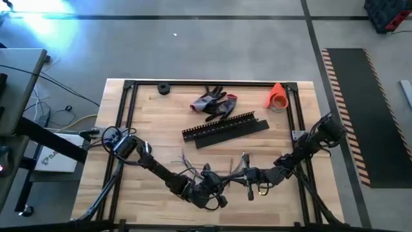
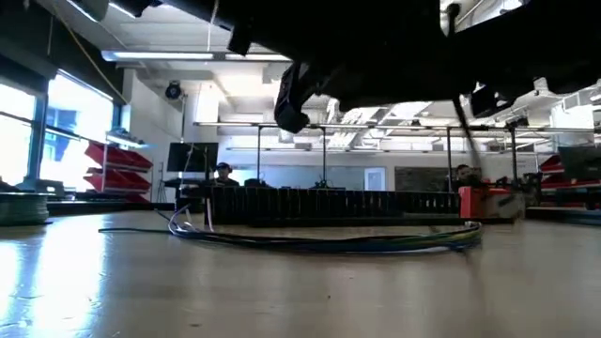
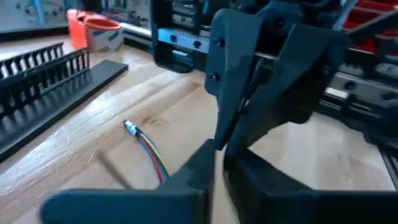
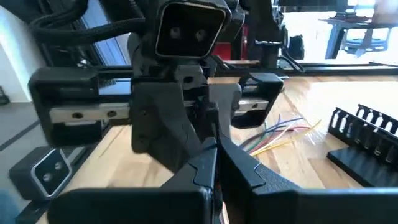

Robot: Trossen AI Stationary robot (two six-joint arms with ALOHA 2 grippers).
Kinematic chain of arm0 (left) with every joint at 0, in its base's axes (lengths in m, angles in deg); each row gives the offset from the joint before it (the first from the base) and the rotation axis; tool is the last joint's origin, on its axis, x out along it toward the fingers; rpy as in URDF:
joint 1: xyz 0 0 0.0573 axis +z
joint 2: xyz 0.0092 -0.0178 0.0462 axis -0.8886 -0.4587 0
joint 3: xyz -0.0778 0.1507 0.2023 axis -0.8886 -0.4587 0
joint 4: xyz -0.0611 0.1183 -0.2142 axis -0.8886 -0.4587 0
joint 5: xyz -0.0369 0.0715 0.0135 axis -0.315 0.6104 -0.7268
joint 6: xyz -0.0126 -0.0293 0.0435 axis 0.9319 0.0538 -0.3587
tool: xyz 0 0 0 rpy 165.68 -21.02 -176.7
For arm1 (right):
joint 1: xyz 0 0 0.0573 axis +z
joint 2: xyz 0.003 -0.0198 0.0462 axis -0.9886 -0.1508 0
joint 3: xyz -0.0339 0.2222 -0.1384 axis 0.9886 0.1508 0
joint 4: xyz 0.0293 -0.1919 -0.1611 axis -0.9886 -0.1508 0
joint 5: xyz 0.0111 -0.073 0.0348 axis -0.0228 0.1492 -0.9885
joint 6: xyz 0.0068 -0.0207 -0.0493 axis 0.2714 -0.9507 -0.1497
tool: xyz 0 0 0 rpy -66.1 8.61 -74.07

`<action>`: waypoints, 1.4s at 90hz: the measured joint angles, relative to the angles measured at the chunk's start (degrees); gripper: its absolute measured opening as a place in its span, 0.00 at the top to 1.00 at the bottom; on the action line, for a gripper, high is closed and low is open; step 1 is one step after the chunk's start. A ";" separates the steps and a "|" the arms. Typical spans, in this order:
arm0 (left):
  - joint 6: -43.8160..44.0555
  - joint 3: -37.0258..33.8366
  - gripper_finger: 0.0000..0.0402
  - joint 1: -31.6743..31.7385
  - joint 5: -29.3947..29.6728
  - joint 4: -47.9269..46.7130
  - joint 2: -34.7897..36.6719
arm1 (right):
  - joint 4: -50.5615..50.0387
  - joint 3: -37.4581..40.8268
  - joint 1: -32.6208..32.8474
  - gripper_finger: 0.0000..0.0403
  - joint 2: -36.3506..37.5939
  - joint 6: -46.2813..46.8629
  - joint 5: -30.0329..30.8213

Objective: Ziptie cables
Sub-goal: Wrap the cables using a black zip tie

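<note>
The cables (image 1: 193, 169) lie loose on the wooden table near its front middle; in the low view they rest flat as a long low bundle (image 2: 329, 242). One coloured end (image 3: 146, 146) shows in the left wrist view, a fan of coloured ends (image 4: 280, 132) in the right wrist view. My left gripper (image 1: 222, 191) and my right gripper (image 1: 243, 178) face each other tip to tip just above the table, over the bundle. Both look shut (image 3: 217, 177) (image 4: 216, 174). I see nothing clearly between either pair of fingers. My left gripper has its fingers together and points level toward the table's right side, its tips close to those of the other gripper; whether anything thin is pinched between them cannot be told. My right gripper also has its fingers together and points level toward the left; whether it touches the left gripper or anything else cannot be told.
One long black slotted strip and one flat strip lie across the table's middle, behind the grippers. Grey-and-red gloves (image 1: 214, 103), an orange-topped roll (image 1: 277, 95) and a small black ring (image 1: 163, 89) sit near the far edge. Black frame rails (image 1: 129, 122) run along the table's sides.
</note>
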 joint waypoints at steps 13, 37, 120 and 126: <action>0.30 0.00 1.00 0.12 -2.26 0.00 0.00 | -0.60 0.00 1.51 1.00 0.00 -1.89 0.88; 2.45 0.00 1.00 0.17 -2.04 -0.56 0.00 | -10.60 -0.02 3.69 0.83 4.63 -3.75 2.56; 5.81 0.00 1.00 0.36 -3.13 0.81 -1.64 | -30.13 -0.15 -1.69 0.54 18.69 5.26 -7.55; 5.66 0.00 1.00 0.36 -3.13 0.82 -1.64 | -29.90 -0.15 -2.27 0.55 18.71 5.37 -8.19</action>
